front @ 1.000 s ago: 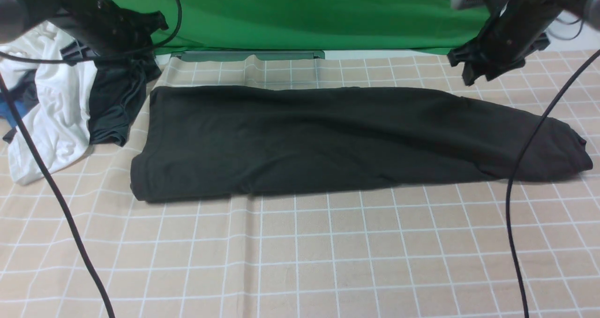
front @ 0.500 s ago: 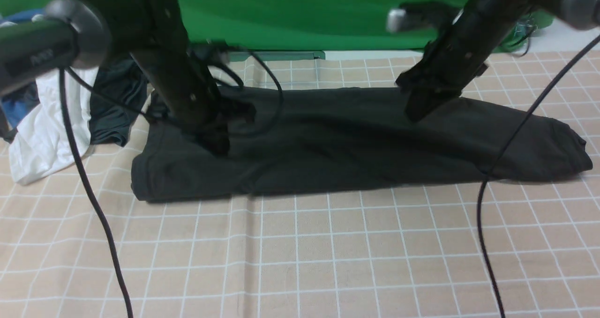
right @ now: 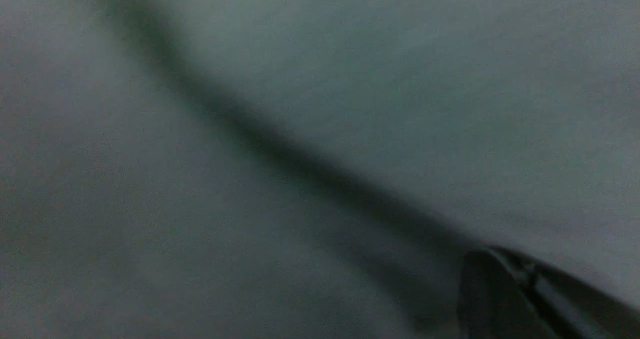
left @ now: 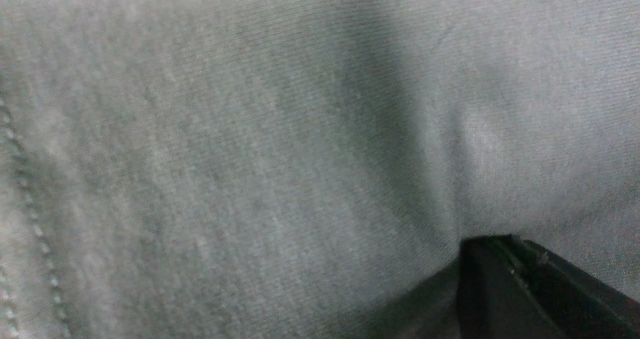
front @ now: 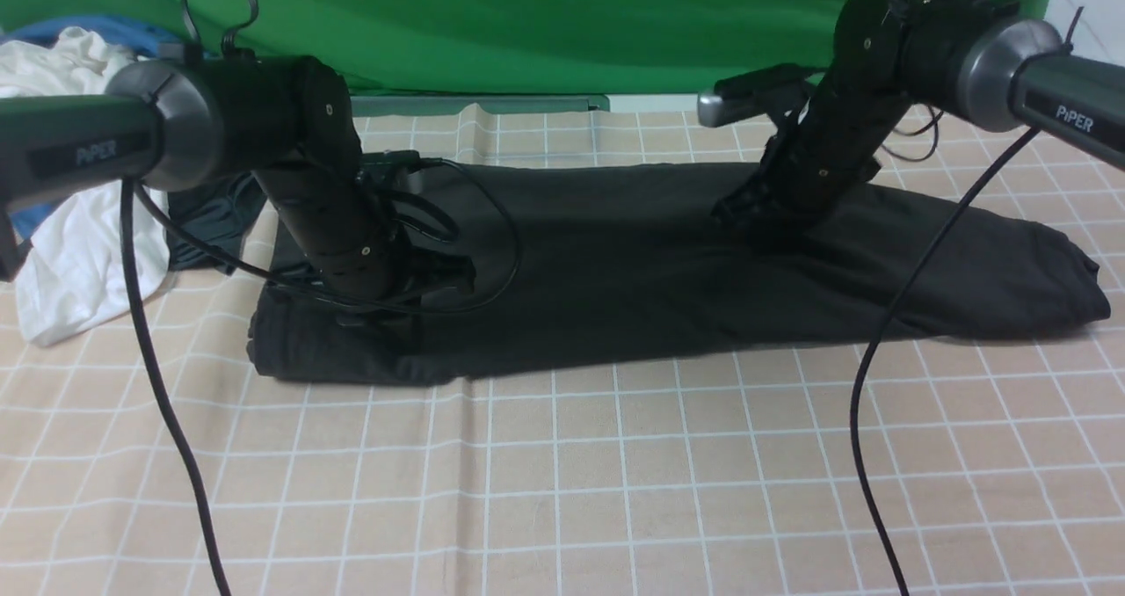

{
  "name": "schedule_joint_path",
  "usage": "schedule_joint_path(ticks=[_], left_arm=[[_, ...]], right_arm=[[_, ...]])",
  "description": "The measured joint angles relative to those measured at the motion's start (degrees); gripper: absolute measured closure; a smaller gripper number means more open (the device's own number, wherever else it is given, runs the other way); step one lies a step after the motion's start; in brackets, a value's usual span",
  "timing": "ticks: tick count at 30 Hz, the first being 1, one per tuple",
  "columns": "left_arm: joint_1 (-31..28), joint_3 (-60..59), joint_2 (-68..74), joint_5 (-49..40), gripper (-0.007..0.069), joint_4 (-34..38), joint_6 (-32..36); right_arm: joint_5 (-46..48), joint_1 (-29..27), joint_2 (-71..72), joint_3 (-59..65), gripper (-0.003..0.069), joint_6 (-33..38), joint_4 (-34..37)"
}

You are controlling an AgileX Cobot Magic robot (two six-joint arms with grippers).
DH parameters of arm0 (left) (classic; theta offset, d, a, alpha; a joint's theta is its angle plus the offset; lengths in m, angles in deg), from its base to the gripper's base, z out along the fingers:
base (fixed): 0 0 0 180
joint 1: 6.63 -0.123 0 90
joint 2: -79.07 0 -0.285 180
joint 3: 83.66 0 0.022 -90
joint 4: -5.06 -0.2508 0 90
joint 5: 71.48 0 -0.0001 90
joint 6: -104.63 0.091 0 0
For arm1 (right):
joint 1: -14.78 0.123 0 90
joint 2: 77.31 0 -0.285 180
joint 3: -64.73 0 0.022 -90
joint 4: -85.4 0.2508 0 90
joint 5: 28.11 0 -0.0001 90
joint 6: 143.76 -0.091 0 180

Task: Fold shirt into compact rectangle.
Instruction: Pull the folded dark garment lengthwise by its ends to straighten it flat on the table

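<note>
Black cotton, matte: the shirt (front: 668, 262) lies as a long folded band across the checked beige surface (front: 615, 473). It reaches from near the white garment (front: 79, 253) on the left almost to the right edge. The left hand (front: 382, 301) is planted on its left end, and the right hand (front: 751, 218) on the middle of its width, right of centre. Both hands are pressed together (tips sunk in the cloth, so I cannot tell whether any fabric is nipped). In the left wrist view a dark crease runs to the finger (left: 505, 289); the right wrist view shows the same at its finger (right: 500, 299).
</note>
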Motion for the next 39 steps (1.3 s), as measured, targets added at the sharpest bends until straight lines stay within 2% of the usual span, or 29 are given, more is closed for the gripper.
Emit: schedule_joint_path(ticks=[2,5,11,16,20,22,26,28,36,39], left_arm=[[-0.1,0.0,0.0,-0.4,0.0606,-0.1,0.0],[-0.1,0.0,-0.2,-0.8,0.0606,-0.5,0.0],[-0.1,-0.5,-2.2,-2.1,0.0606,-1.6,0.1],[-0.1,-0.5,-6.3,-3.7,0.0606,-1.3,1.2],[-0.1,-0.5,-6.8,-5.2,0.0606,-0.3,2.4],[-0.1,-0.6,-6.7,-5.2,0.0606,-0.3,2.8],[-0.1,-0.6,-6.7,-4.6,0.0606,-0.2,2.8],[-0.1,-0.6,-6.7,-4.0,0.0606,-0.2,2.8],[-0.1,-0.6,-6.7,-3.0,0.0606,-0.2,3.2],[-0.1,-0.6,-6.7,-2.8,0.0606,-0.2,3.2]], right_arm=[[-0.4,-0.6,0.6,-1.7,0.062,-2.6,-5.3],[3.0,-2.1,2.2,-4.7,0.0619,-4.0,-8.6],[14.0,-7.0,8.1,-6.7,0.0617,-3.8,-9.7],[15.8,-16.7,13.3,-0.1,0.0614,-6.7,-9.3],[16.1,-23.2,13.5,4.8,0.0547,-9.9,-8.9],[15.0,-25.2,12.8,6.3,0.0474,-9.9,-7.0],[11.3,-25.7,10.1,6.5,0.0333,-9.9,-5.3],[9.4,-25.5,8.6,6.5,0.0302,-9.9,-4.6],[4.4,-24.7,4.3,6.6,0.029,-9.1,-2.4],[3.3,-24.4,3.5,6.6,0.0367,-6.4,-0.6]])
